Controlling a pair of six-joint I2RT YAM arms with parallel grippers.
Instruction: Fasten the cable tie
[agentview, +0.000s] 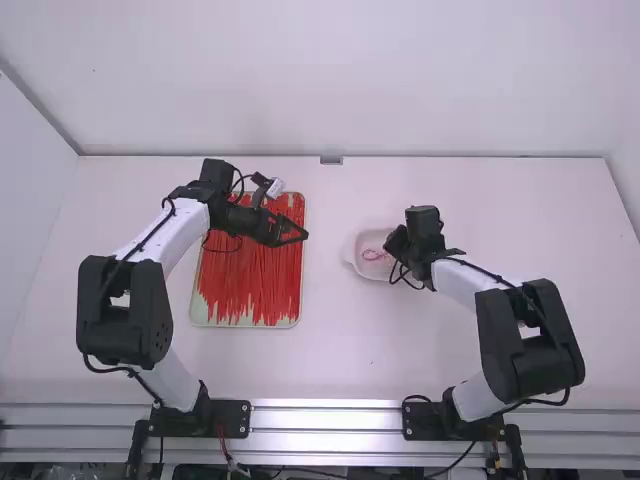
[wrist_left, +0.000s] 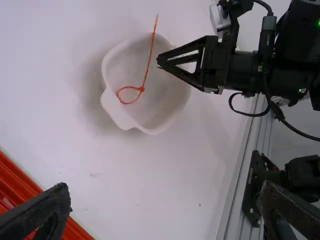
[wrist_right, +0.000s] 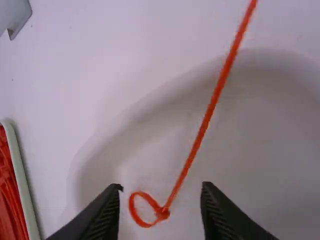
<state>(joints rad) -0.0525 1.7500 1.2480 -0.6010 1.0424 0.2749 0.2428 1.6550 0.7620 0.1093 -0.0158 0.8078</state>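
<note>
A red cable tie (wrist_left: 148, 60) lies in a small white bowl (wrist_left: 165, 107), its end closed into a small loop (wrist_right: 144, 209) and its long tail (wrist_right: 215, 100) leaning out over the rim. My right gripper (wrist_right: 161, 189) hovers just over the bowl (agentview: 356, 247) with its fingers open, one on each side of the loop and touching nothing. My left gripper (agentview: 290, 232) is open and holds nothing, above the right edge of a tray of loose red cable ties (agentview: 250, 278), left of the bowl.
The tray (agentview: 296, 322) lies left of centre, its red ties (wrist_left: 12, 177) near my left finger (wrist_left: 42, 212). A small grey bracket (agentview: 331, 159) sits at the table's far edge. The aluminium rail (wrist_left: 240, 165) runs along the table's front edge.
</note>
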